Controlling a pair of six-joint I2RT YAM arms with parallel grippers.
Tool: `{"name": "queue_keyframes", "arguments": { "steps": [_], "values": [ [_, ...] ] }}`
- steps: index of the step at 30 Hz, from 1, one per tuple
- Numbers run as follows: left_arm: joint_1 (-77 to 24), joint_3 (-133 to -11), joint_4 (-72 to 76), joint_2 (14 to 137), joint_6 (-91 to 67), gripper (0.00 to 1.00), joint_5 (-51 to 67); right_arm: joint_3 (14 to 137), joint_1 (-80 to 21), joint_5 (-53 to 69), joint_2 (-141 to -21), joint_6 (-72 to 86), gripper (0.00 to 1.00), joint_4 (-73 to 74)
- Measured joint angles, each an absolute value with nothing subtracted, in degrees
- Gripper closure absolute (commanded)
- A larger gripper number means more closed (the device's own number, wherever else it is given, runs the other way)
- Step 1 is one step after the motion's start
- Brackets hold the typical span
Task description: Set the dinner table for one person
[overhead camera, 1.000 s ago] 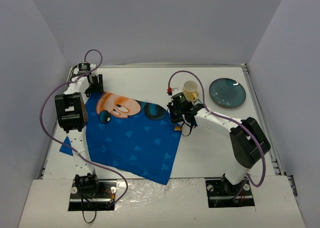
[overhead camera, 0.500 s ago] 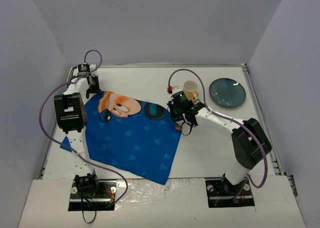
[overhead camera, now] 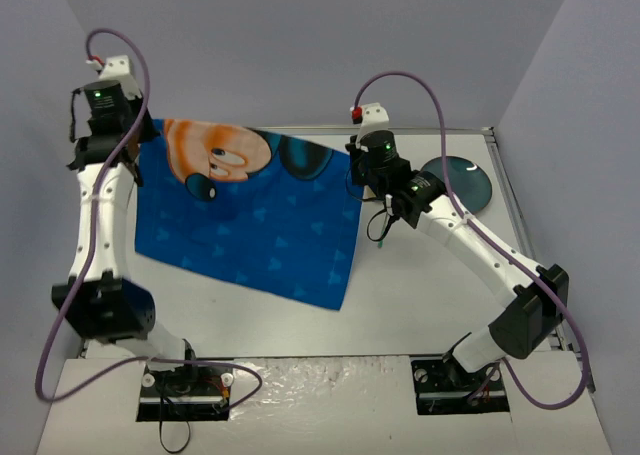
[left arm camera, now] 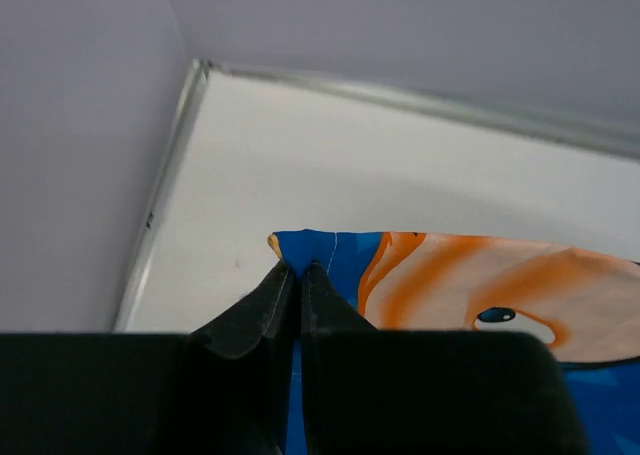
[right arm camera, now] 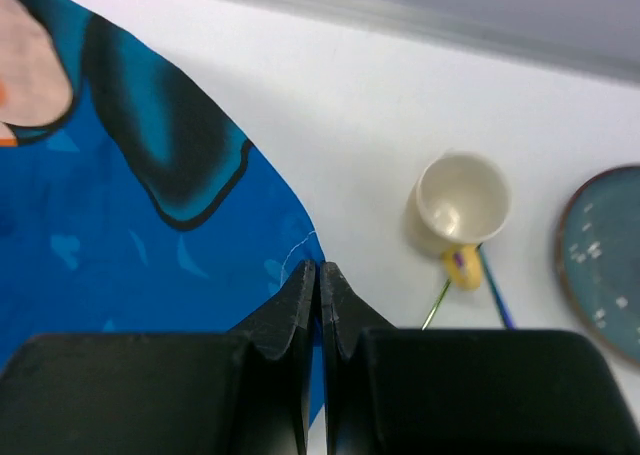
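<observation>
- Worktop (overhead camera: 430,285), white with a thin metal rim, lies below both raised arms;
- the left gripper (left arm camera: 297,267) is fully closed, pinching the far left corner of the blue cartoon-printed placemat (overhead camera: 260,225);
- the right gripper (right arm camera: 318,267) is closed too, pinching the thin cloth at the placemat's far right edge;
- the placemat hangs stretched between the two grippers, above the worktop; whether its near edge touches the worktop I cannot tell;
- a cream cup (right arm camera: 462,197) stands upright on the worktop, near the placemat's right edge; a teal plate (right arm camera: 605,265) lies further right, apart from the cup.
</observation>
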State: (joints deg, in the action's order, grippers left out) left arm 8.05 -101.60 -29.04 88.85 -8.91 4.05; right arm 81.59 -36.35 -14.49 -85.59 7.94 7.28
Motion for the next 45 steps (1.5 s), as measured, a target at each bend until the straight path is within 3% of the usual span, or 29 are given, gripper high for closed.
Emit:
{"name": "queue_keyframes", "arguments": {
  "steps": [4,12,21,26,32,45],
  "values": [
    [8.1,-101.9,-28.0,74.6,-9.9,1.00,1.5,88.0,-36.0,-18.9,-83.7,4.9,1.00,7.5],
    [8.1,-95.3,-30.6,58.9,-12.2,1.00,-1.8,91.4,-35.6,-24.3,-82.4,-0.7,1.00,6.6],
    [6.9,-87.5,-41.7,49.2,-18.1,1.00,-2.5,90.7,-35.8,-25.2,-73.0,-5.2,1.00,6.2],
    [6.3,-85.7,-45.1,45.4,-21.4,1.00,-3.1,94.8,-35.9,-24.1,-74.0,-7.3,1.00,5.1],
    [6.3,-79.8,-45.6,45.7,-24.8,1.00,-8.2,100.1,-35.7,-22.6,-85.8,-9.9,1.00,3.4],
    [10.5,-55.2,-35.3,65.7,-37.1,1.00,-17.3,110.0,-33.2,-12.5,-123.3,-13.8,1.00,-4.0]
  ]
}}
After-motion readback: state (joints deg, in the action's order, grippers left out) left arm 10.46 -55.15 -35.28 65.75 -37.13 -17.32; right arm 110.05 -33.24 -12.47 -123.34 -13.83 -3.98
